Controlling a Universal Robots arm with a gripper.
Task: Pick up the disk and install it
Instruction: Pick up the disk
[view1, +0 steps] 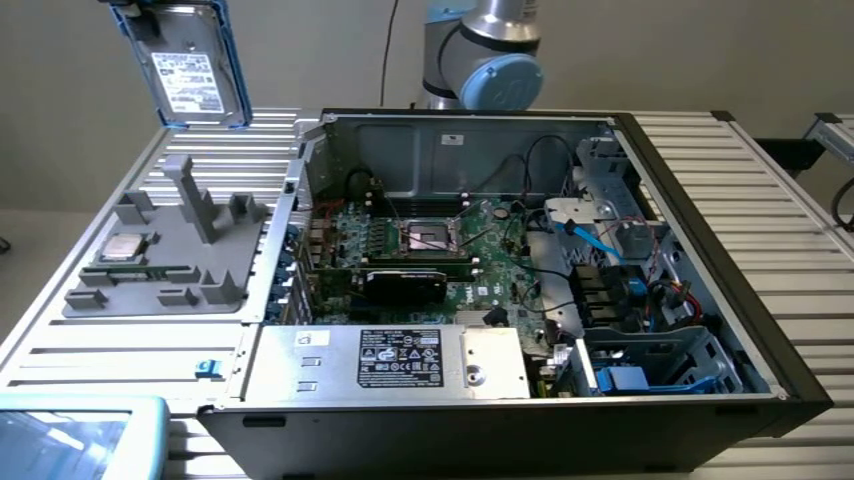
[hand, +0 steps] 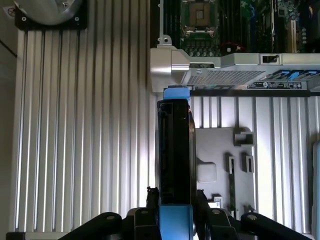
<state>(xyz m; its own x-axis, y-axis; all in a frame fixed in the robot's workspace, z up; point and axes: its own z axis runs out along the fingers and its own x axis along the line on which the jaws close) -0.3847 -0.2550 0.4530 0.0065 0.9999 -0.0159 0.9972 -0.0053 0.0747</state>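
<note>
The disk (view1: 196, 68), a silver-grey drive with a white label and blue rails, hangs upright high above the table at the exterior view's upper left, over the grey fixture tray (view1: 174, 260). In the wrist view the disk (hand: 175, 150) shows edge-on, dark with blue tabs at both ends. My gripper (hand: 175, 199) is shut on it, one black finger (hand: 151, 197) pressing on each flat side. The open computer case (view1: 747, 300) lies to the exterior view's right of the held disk.
The grey fixture tray holds a small square processor chip (view1: 123, 247) and upright posts. Inside the case are the motherboard (view1: 441, 245), a silver box with a black label (view1: 400, 360) and a drive cage with blue parts (view1: 654, 365). The arm's base (view1: 483, 60) stands behind the case.
</note>
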